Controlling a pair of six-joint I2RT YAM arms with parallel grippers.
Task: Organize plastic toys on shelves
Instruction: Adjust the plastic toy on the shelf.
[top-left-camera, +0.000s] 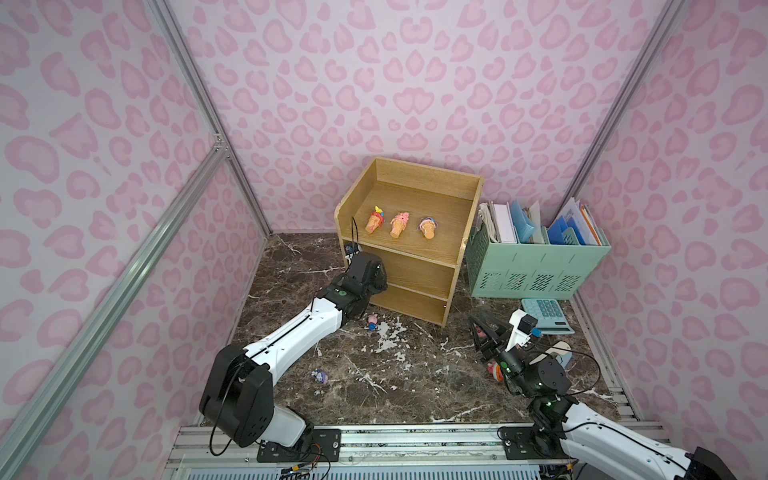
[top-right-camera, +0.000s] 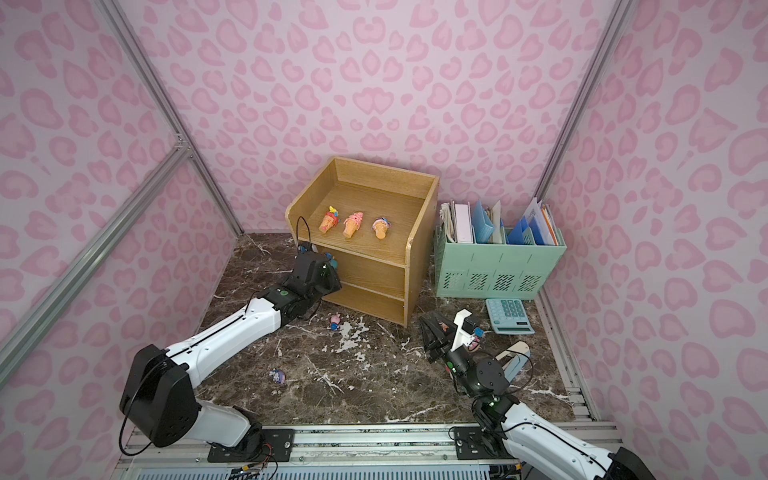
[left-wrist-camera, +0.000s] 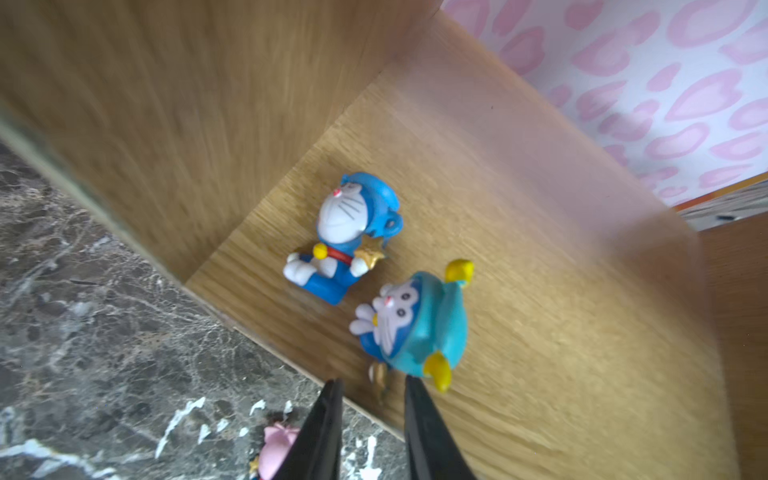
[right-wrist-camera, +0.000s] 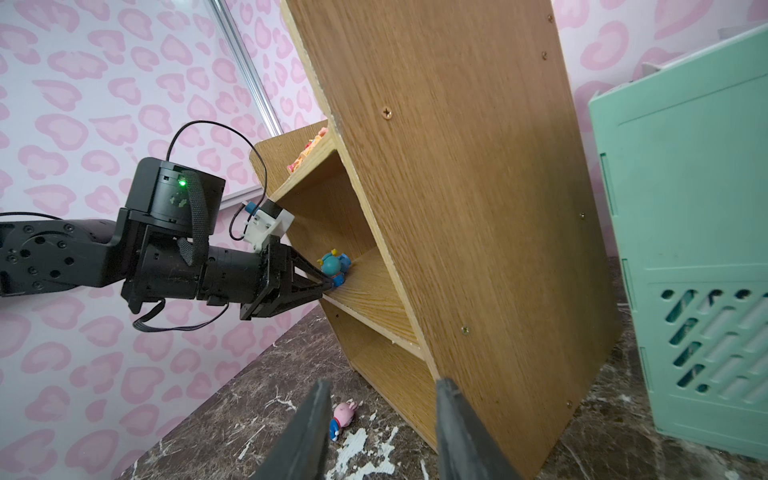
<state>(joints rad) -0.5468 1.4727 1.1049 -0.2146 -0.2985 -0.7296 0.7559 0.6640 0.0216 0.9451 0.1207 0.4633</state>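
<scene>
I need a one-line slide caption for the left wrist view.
Left gripper, jaws apart, at the edge of a wooden shelf tier holding a blue-white cat figurine and a teal-hooded figurine.

This is a robot test cell in a lab, dressed to look a little like a desk corner. Wall panels (top-left-camera: 374, 83) with a pink spotted print close it in on three sides, and bare aluminium profiles (top-left-camera: 198, 91) hold them at the corners. The left arm (top-left-camera: 291, 332) and the right arm (top-left-camera: 602, 432) are bolted to a metal rail (top-left-camera: 415, 436) at the near edge of the table (top-left-camera: 415, 386), which has a dark marble pattern. At the far right there are office things: a mint green file organizer (top-left-camera: 536, 270) full of papers, and a calculator (top-left-camera: 546, 316) lying in front of it.
</scene>
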